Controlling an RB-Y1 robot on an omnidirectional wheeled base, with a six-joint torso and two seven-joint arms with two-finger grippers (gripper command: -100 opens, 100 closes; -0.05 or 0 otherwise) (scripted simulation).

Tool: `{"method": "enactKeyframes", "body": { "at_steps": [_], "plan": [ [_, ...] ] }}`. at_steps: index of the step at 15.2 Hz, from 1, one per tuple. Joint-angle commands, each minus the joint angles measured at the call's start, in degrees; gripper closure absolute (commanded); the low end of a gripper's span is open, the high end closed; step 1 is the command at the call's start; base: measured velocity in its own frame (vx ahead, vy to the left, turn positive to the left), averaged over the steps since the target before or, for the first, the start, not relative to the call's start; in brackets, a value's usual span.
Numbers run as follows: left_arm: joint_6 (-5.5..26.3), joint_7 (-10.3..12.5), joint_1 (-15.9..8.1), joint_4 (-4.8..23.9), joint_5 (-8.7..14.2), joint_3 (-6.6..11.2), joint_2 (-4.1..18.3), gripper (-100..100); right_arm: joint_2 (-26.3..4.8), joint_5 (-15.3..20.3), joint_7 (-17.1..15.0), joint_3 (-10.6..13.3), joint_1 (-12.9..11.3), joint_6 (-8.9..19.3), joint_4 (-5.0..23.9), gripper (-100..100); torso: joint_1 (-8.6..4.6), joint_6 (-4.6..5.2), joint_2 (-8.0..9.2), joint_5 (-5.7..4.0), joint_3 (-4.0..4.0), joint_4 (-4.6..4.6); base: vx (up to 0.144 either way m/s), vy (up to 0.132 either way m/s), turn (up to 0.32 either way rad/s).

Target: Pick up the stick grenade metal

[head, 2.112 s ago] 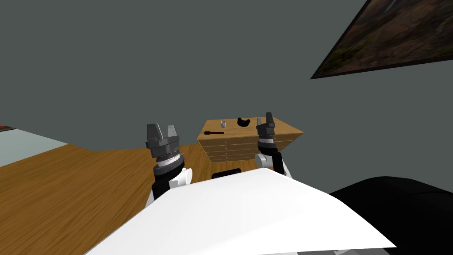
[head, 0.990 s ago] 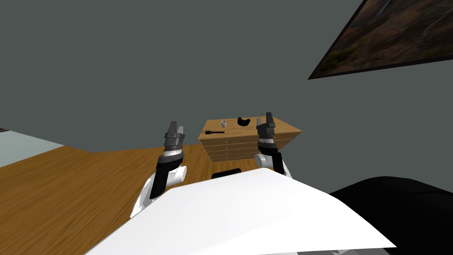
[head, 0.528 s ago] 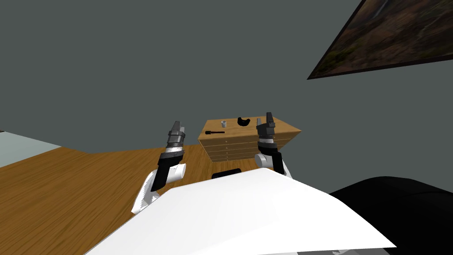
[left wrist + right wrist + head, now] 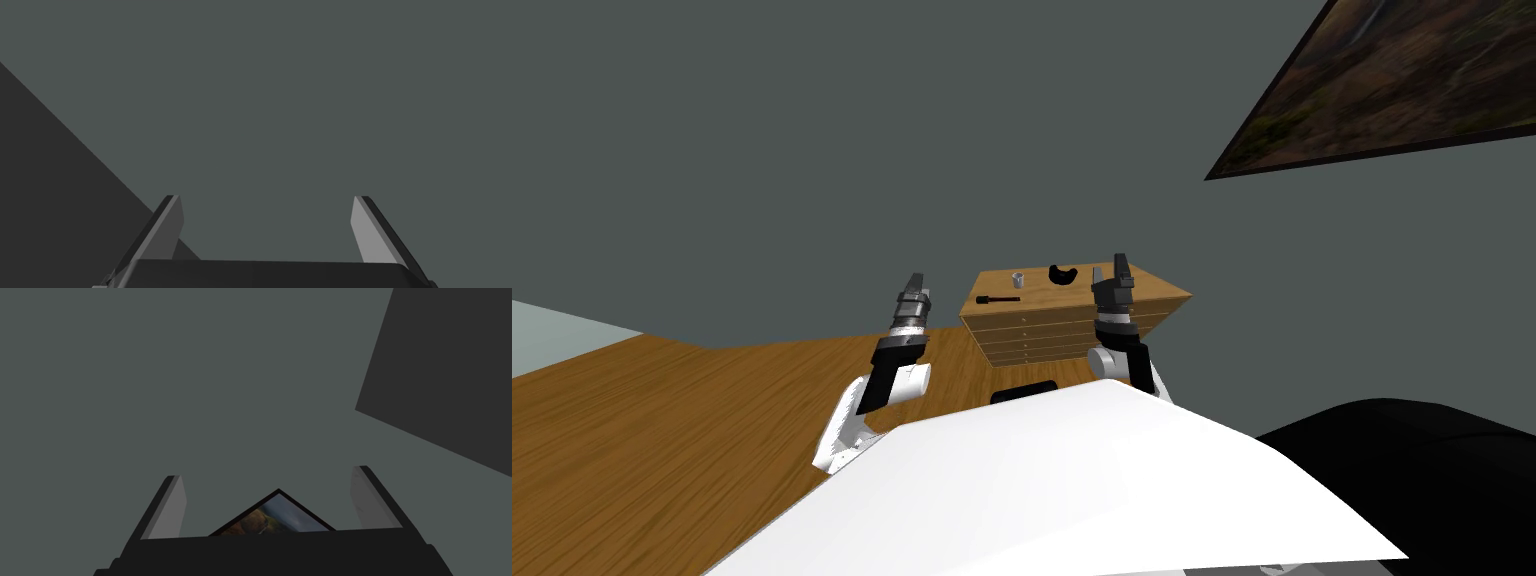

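Note:
A thin dark stick grenade (image 4: 997,298) lies on the left part of a wooden chest of drawers (image 4: 1112,320) ahead of me in the head view. My left gripper (image 4: 915,284) is raised to the left of the chest, short of it; its fingers (image 4: 169,225) stand open and empty in the left wrist view. In front of the chest's right part my right gripper (image 4: 1119,268) is held upright. Its fingers (image 4: 367,495) are open with nothing between them.
On the chest top stand a small grey cup (image 4: 1017,280) and a curved black object (image 4: 1061,275). A wooden floor (image 4: 662,430) spreads to the left. A grey wall (image 4: 912,130) rises behind the chest, with a framed picture (image 4: 1392,85) at the upper right.
My left hand has turned edge-on and drifted right, toward the chest, with the forearm tilting. The right arm has stayed still. The view has shifted slightly.

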Motion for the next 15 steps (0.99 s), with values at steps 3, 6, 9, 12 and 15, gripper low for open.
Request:
{"method": "enactKeyframes", "body": {
  "at_steps": [3, 6, 9, 12, 15],
  "plan": [
    [5.4, 0.7, -1.6, 0.8, -0.3, 0.67, 0.4, -100, 0.0, 0.0, 0.0, 0.0, 0.0, 0.0, 0.0, 0, 0.01, 0.01, -0.02, 0.0, -0.01, 0.0, 0.011, 0.011, -0.019],
    [8.5, 1.2, -3.1, 1.7, -0.5, 1.22, 0.6, -100, 0.0, 0.0, 0.0, 0.0, 0.0, 0.0, 0.0, 0, -0.01, 0.01, -0.01, -0.01, 0.0, 0.0, 0.009, 0.007, -0.013],
    [12.2, 1.7, -4.7, 2.6, -0.7, 1.73, 0.8, -100, 0.0, 0.0, 0.0, 0.0, 0.0, 0.0, 0.0, 0, -0.02, 0.0, -0.01, 0.0, -0.01, 0.0, 0.01, 0.004, -0.012],
    [15.0, 1.7, -4.7, 2.6, -0.7, 1.73, 0.8, -100, 0.0, 0.0, 0.0, 0.0, 0.0, 0.0, 0.0, 0, -0.03, 0.0, -0.03, -0.01, -0.01, -0.01, 0.012, 0.004, -0.013],
    [18.8, 2.2, -6.3, 3.5, -0.9, 2.19, 0.9, -100, 0.0, 0.0, 0.0, 0.0, 0.0, 0.0, 0.0, 0, -0.02, 0.01, -0.05, -0.01, -0.03, -0.01, 0.018, 0.006, -0.021]
  ]
}}
